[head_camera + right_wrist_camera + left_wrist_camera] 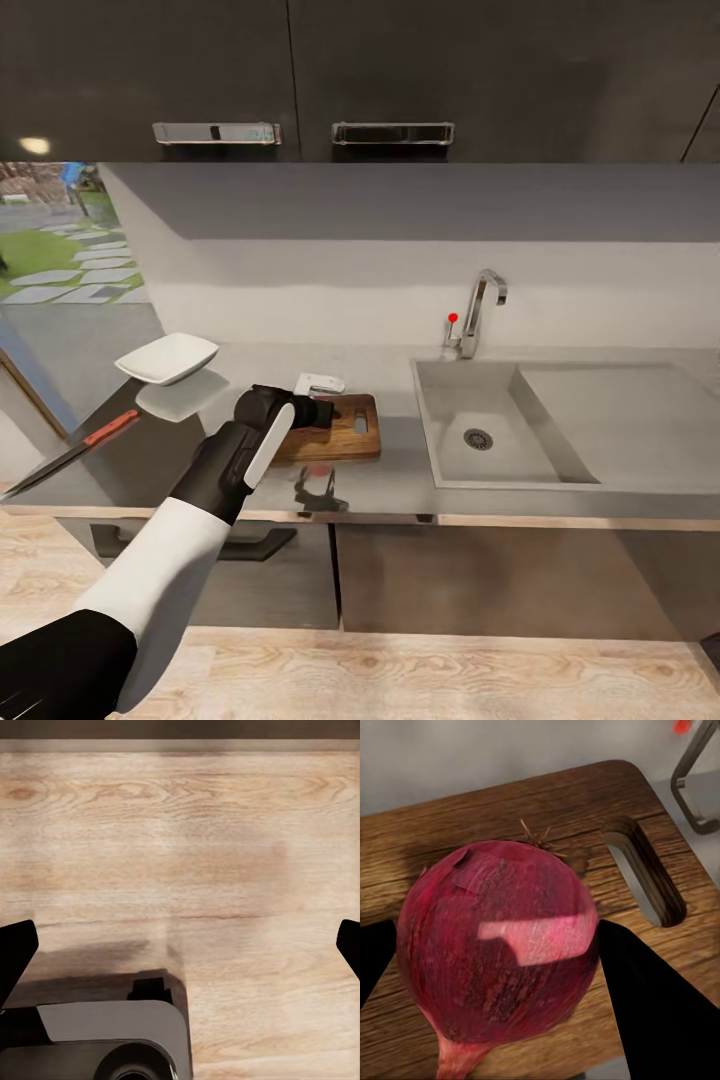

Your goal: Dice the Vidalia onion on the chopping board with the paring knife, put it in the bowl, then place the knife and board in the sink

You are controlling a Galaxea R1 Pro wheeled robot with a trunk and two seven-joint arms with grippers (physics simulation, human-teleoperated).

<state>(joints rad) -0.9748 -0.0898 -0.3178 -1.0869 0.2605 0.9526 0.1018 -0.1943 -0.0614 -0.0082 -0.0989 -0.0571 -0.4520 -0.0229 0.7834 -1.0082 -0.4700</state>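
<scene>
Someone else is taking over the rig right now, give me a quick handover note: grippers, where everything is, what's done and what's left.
Left gripper: shut on the Vidalia onion, held over the chopping board.
Right gripper: open, holding nothing, pointed at the wood floor.
Paring knife: on the countertop at the far left, past the bowl.
Sink: nothing in the basin.
Done: onion is out of the sink and brought to the board.
Left: release the onion on the board, fetch the knife, dice, move the dice to the bowl, then put knife and board in the sink.
</scene>
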